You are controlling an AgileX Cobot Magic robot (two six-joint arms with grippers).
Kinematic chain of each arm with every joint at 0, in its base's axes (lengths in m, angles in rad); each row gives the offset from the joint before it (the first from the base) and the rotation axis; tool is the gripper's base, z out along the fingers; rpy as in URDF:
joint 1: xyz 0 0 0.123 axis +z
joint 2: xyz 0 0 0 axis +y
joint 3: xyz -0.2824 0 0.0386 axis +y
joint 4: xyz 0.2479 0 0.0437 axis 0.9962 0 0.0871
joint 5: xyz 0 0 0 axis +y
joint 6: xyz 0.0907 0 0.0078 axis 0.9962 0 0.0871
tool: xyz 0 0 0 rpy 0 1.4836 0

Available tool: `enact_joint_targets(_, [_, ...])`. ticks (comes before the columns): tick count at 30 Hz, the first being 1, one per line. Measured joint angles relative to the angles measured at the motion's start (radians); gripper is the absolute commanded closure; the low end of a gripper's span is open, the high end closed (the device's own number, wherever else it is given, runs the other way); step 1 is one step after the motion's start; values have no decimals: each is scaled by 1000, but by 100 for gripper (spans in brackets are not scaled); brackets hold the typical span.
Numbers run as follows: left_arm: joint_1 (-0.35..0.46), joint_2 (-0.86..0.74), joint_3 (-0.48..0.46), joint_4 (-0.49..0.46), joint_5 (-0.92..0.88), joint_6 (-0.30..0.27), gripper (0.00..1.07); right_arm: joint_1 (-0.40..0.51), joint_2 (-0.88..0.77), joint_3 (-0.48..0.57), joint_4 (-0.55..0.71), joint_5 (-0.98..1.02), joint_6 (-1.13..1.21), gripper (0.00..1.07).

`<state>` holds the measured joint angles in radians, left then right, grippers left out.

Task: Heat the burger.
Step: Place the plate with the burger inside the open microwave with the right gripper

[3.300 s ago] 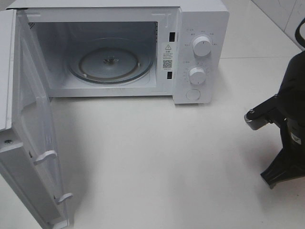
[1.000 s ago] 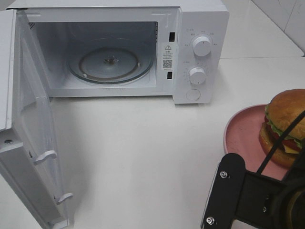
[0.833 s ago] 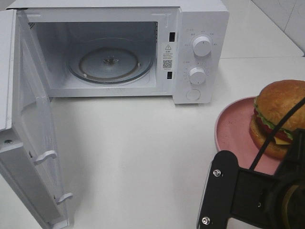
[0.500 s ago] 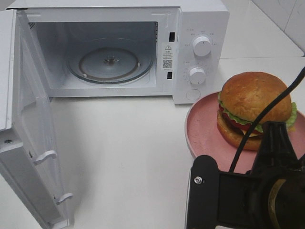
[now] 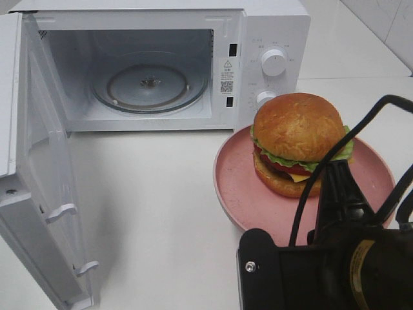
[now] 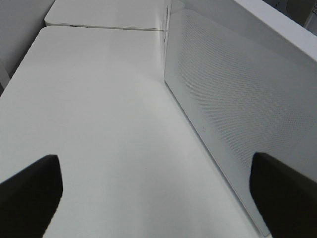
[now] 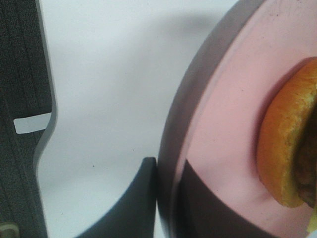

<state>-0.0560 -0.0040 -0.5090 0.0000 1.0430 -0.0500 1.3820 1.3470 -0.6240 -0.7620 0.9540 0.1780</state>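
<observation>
right gripper [image 7: 166, 198]: nearly closed, pinching the near rim of the pink plate [image 5: 235, 187], one finger above the rim, one below
left gripper [image 6: 158, 198]: spread wide, holds nothing, sits outside the open door [image 5: 39, 194]
burger [image 5: 298, 142]: on the pink plate, past the pinched rim, just in front of the microwave [image 5: 271, 26] control panel
burger axis: upright stack, bun on top
plate vs table [image 5: 161, 213]: looks lifted, contact can't be confirmed
target: turntable [image 5: 148, 84] in the open cavity, bare; lies behind and left of the plate in the high view
nearer arm: right, already has the load
next move, judged: carry left, then in through the opening, keep the plate level
writing: sticker beside the cavity shows a warning triangle and QR code; text, dial marks unreadable; no brand seen
</observation>
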Motion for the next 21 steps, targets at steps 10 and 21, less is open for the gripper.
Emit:
enact_joint_targets(10, [0, 0, 0, 0, 0, 0, 9, -39, 1, 0, -22, -110, -136, 107])
enact_joint_targets(21, [0, 0, 0, 0, 0, 0, 9, -162, 1, 0, -54, -264, -360, 107])
